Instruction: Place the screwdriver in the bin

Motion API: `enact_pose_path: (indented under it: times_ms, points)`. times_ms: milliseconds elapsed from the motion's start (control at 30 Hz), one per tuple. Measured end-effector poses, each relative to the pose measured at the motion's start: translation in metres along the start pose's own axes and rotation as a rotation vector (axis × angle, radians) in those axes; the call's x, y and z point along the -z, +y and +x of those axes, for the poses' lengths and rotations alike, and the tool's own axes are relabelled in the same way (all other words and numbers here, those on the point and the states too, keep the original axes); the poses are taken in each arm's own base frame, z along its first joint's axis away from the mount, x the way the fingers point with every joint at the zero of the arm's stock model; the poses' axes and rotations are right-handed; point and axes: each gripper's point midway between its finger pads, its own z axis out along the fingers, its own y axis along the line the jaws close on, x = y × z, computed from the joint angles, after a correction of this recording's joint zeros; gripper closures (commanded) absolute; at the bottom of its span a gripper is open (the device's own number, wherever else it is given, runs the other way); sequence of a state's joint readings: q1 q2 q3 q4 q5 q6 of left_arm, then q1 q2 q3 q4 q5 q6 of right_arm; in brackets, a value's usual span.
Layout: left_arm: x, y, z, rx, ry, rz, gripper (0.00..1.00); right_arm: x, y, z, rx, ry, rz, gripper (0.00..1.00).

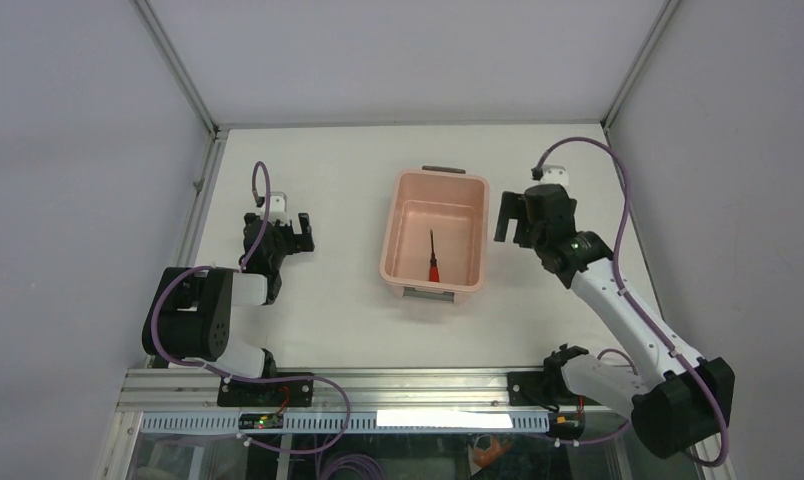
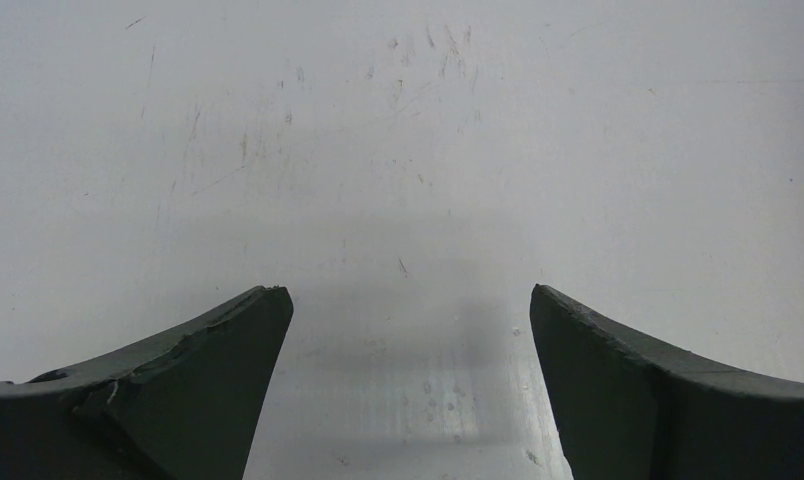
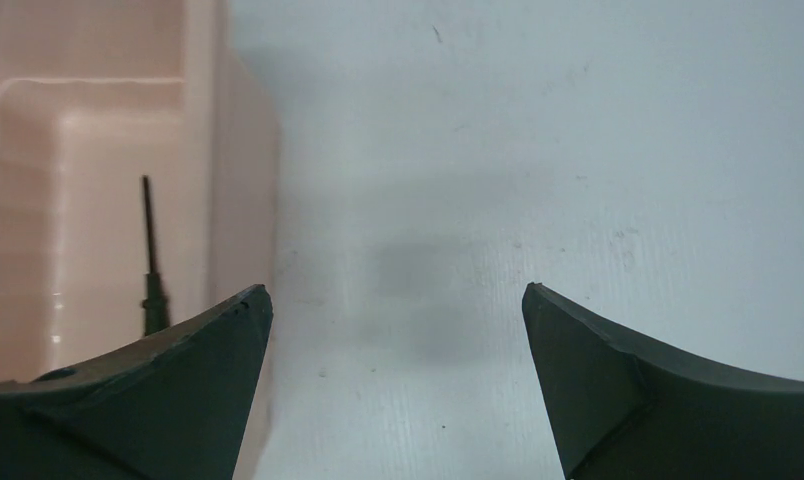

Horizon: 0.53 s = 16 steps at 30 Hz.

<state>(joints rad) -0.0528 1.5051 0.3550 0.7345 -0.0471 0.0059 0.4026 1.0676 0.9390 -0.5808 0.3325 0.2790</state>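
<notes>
Lying inside the bin (image 1: 389,250), the screwdriver (image 1: 433,259) looks light and stiff, best gripped at its red handle; right tool (image 1: 510,220) and left tool (image 1: 301,233) flank the bin, spread, empty.

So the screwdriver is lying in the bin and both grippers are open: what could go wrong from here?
1. The right gripper hangs open close beside the right wall of the bin; a careless retreat might clip the rim and shove the bin.
2. A jolt could slide the screwdriver, loose on the bin floor, though probably not out.
The left gripper sits far off: little risk.
</notes>
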Motion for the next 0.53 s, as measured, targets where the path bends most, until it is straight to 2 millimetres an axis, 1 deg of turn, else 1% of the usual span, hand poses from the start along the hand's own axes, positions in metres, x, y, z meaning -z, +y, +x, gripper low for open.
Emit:
enact_pose_path:
  times_ms: [33,133,233,333,533]
  points:
    - [0.000,0.000,0.000,0.000,0.000,0.000,0.01,-0.003,-0.005,0.007,-0.002,0.002,0.013,0.01]
    - [0.000,0.000,0.000,0.000,0.000,0.000,0.01,-0.014,-0.028,0.037,-0.028,-0.015,0.064,0.01]
    - [0.000,0.000,0.000,0.000,0.000,0.000,0.01,-0.018,-0.040,0.052,-0.057,-0.050,0.086,0.01]
    - [0.000,0.000,0.000,0.000,0.000,0.000,0.01,-0.019,-0.043,0.056,-0.086,-0.088,0.085,0.01]
    - [0.000,0.000,0.000,0.000,0.000,0.000,0.01,-0.024,-0.046,0.056,-0.126,-0.136,0.100,0.01]
